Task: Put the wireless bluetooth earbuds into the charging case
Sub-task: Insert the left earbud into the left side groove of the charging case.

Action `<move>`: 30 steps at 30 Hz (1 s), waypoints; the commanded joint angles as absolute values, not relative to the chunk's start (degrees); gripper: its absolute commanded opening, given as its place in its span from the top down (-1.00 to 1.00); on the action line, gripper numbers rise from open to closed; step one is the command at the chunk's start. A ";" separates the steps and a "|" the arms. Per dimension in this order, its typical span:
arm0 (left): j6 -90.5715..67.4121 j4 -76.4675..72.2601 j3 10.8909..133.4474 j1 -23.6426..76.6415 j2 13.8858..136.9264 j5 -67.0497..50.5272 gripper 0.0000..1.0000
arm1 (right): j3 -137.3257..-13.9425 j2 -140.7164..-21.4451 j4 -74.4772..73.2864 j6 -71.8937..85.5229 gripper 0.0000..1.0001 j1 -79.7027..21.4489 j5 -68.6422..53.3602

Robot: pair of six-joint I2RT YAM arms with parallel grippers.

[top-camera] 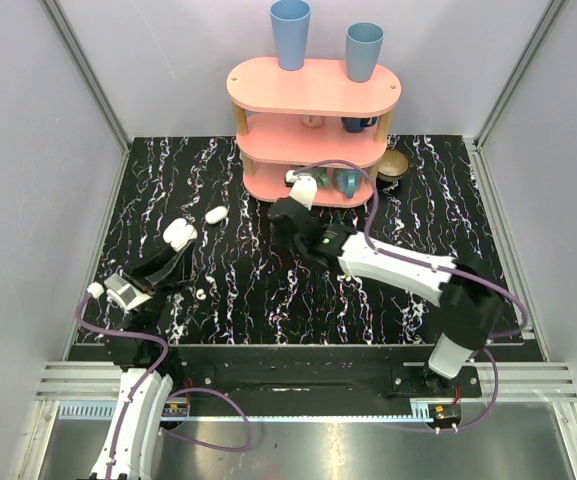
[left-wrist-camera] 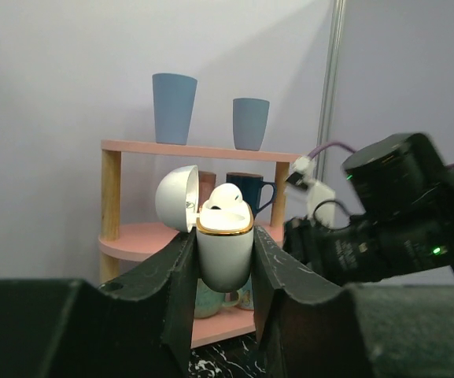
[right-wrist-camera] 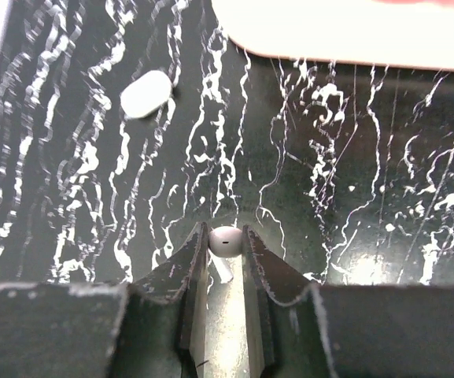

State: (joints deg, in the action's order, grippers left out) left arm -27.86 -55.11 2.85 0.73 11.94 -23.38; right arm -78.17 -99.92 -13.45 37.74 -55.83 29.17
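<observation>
Your left gripper [left-wrist-camera: 223, 240] was clamped on the charging case [left-wrist-camera: 225, 264], holding it up at the left side of the worktop [top-camera: 298, 300]. The case's mouth was turned upward and its lid [left-wrist-camera: 175, 197] swung open on the side away from the other arm. A seated bud [left-wrist-camera: 227, 197] already showed white in the hollow. Your right gripper [right-wrist-camera: 225, 230] was closed on the second earbud [right-wrist-camera: 226, 241], with the rounded head at the fingertips and what looked like a pale stem running back between the fingers. From above, that gripper sat just in front of the pink shelf [top-camera: 313, 88], so the case lay to its left and nearer the bases, with open worktop between them. Everything turned on that line: the right arm had to cross leftward and come in over the open mouth from the lid-free side. Because the stem lay along the fingers, I judged you would need to tip the wrist so the stem led downward. A white oval piece [top-camera: 216, 214] lay on the worktop between the two grippers; I could not tell what it was.
</observation>
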 commanded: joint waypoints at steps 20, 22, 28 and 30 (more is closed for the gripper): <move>-33.77 -78.13 0.53 9.13 29.00 -29.19 1.00 | -59.16 -67.33 20.20 23.65 0.99 -60.82 35.94; -31.83 -78.66 0.44 12.37 29.79 -28.22 1.00 | -58.01 -67.41 23.97 21.54 1.00 -62.13 35.77; -27.60 -79.36 1.23 18.09 33.66 -25.14 1.00 | -56.69 -67.68 31.97 16.44 1.00 -66.00 36.04; -26.46 -80.59 1.14 19.24 34.80 -24.08 1.00 | -56.78 -67.68 32.87 15.56 1.00 -67.15 35.86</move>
